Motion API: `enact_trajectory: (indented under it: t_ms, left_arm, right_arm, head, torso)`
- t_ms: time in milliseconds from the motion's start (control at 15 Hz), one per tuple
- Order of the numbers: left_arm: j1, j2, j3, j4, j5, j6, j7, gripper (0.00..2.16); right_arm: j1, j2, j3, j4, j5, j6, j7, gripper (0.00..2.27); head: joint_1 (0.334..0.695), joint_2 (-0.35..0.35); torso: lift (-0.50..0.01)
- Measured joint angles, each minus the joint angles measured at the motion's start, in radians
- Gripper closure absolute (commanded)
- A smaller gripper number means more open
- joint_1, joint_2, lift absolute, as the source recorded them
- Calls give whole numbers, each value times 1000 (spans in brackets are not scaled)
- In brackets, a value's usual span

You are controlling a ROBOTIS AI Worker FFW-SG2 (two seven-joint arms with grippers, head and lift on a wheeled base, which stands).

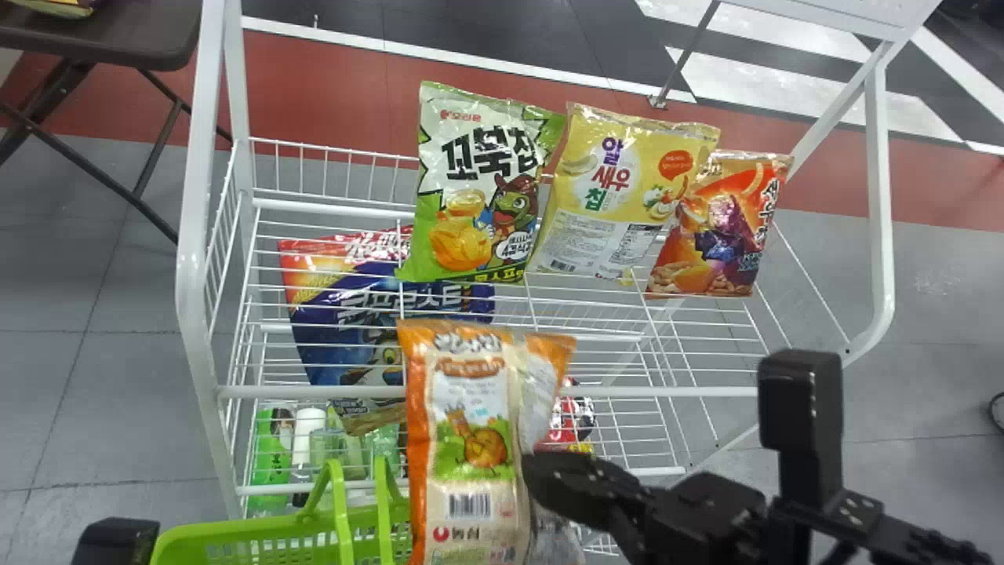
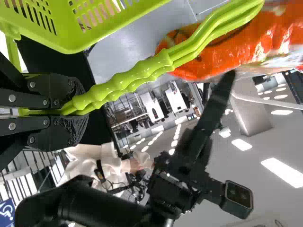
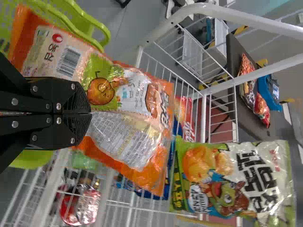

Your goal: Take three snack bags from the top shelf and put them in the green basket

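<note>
Here's the orange snack bag [image 1: 471, 439], clamped in my right fingers [image 3: 73, 100] by the top shelf's front edge [image 1: 667, 391], while my left fingers [image 2: 71, 130] pinch the green basket [image 1: 188, 535] by its handles [image 2: 123, 85], likely steadying it for the drop, and three more bags [image 1: 478, 196] line the back edge.

My right gripper [image 1: 543, 480] has matt black fingers with bright metal screw heads. The orange snack bag [image 1: 471, 408] is thin, glossy, creased film. The green snack bag [image 1: 471, 224] and yellow snack bag [image 1: 596, 212] share this shiny, wrinkled finish. Basket [image 1: 196, 532]: glossy, moulded plastic; its handle [image 2: 128, 82] is ribbed. Rack [image 1: 200, 157]: smooth, white-coated metal tube and wire. Table top [image 1: 141, 43]: matt. Floor [image 1: 70, 400]: smooth, low sheen.
</note>
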Motion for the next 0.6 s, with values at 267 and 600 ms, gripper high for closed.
enact_trajectory:
  t_ms: [267,600]
  left_arm:
    - [-1,-1,10,-3,2,-4,-3,1166]
    - [-1,-1,12,-3,3,-18,-10,1166]
  right_arm:
    - [6,9,-60,-4,0,109,114,2078]
    - [50,-17,28,-4,1,112,121,2078]
  head:
    - [695,-350]
    - [695,-350]
  torso:
    - [-40]
    - [-40]
